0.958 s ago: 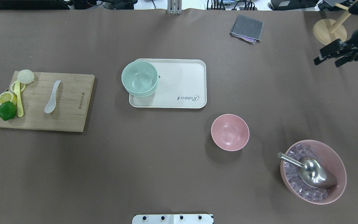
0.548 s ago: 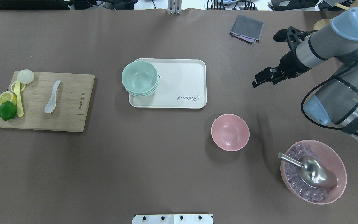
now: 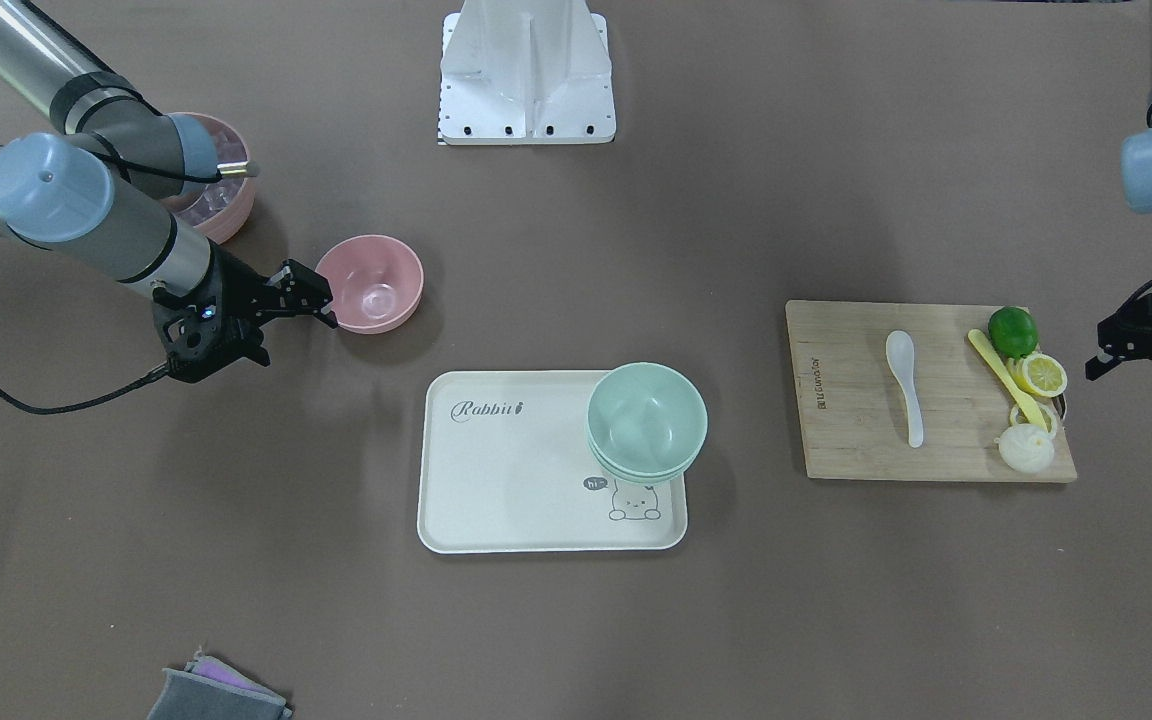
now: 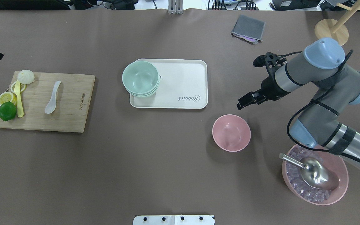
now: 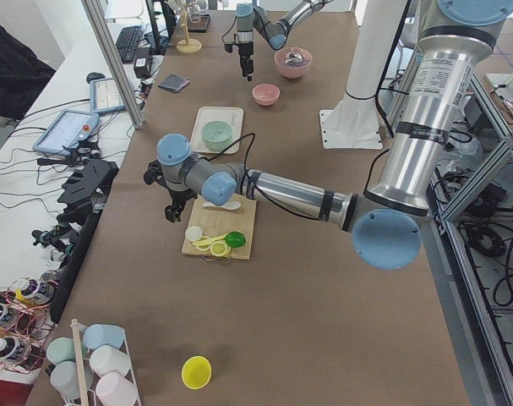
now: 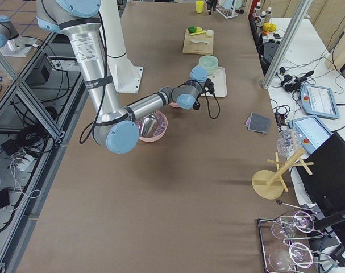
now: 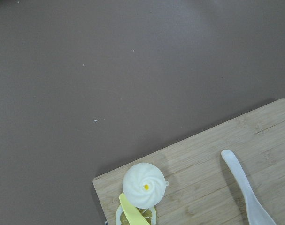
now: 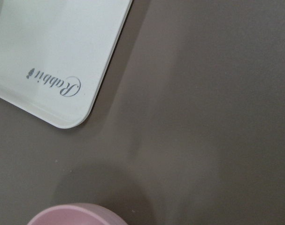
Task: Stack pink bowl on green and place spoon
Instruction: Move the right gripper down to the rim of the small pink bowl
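Brown table [image 4: 167, 175]; tiled floor [image 6: 41, 170]; aluminium post [image 6: 284, 45].

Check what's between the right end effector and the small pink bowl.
Nothing: only bare table separates the right end effector and small pink bowl, overhead view.

Printed in dark script near one corner of the cream tray [image 3: 496, 470]: "Rabbit", legible in the front, overhead and right wrist views. Also on that tray, just beside the stack of green bowls [image 3: 647, 420]: a tiny speech bubble [image 3: 594, 484] reading "hi", above a small cartoon animal [image 3: 633, 503]. Burned along one short edge of the cutting board [image 3: 856, 440]: a brand line, too small to read.
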